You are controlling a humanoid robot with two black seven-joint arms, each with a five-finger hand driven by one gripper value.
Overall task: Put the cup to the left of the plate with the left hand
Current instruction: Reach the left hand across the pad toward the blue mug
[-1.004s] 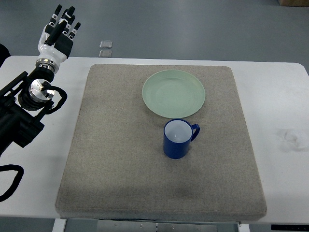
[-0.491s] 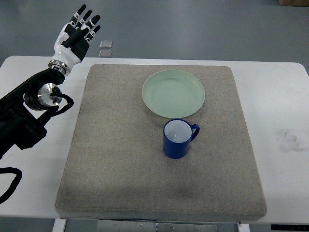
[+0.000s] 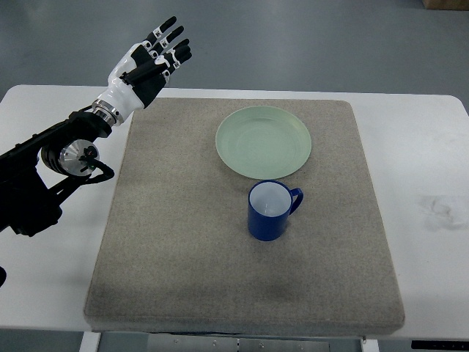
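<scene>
A blue cup (image 3: pixel 269 211) with a white inside stands upright on the grey mat (image 3: pixel 183 242), its handle pointing right. Just above it lies a pale green plate (image 3: pixel 263 141). My left hand (image 3: pixel 152 62) hovers over the mat's far left corner, well away from the cup and to the upper left of the plate. Its fingers are stretched out and spread, holding nothing. The black left arm (image 3: pixel 51 165) comes in from the left edge.
The mat lies on a white table (image 3: pixel 432 154). Two small grey squares (image 3: pixel 160 73) lie on the floor beyond the table's far edge, near the hand. A faint smudge (image 3: pixel 440 209) marks the table at the right.
My left hand has swung to the right and slightly forward, from beyond the table's far left corner to above the mat's far left corner. Cup and plate have not moved.
</scene>
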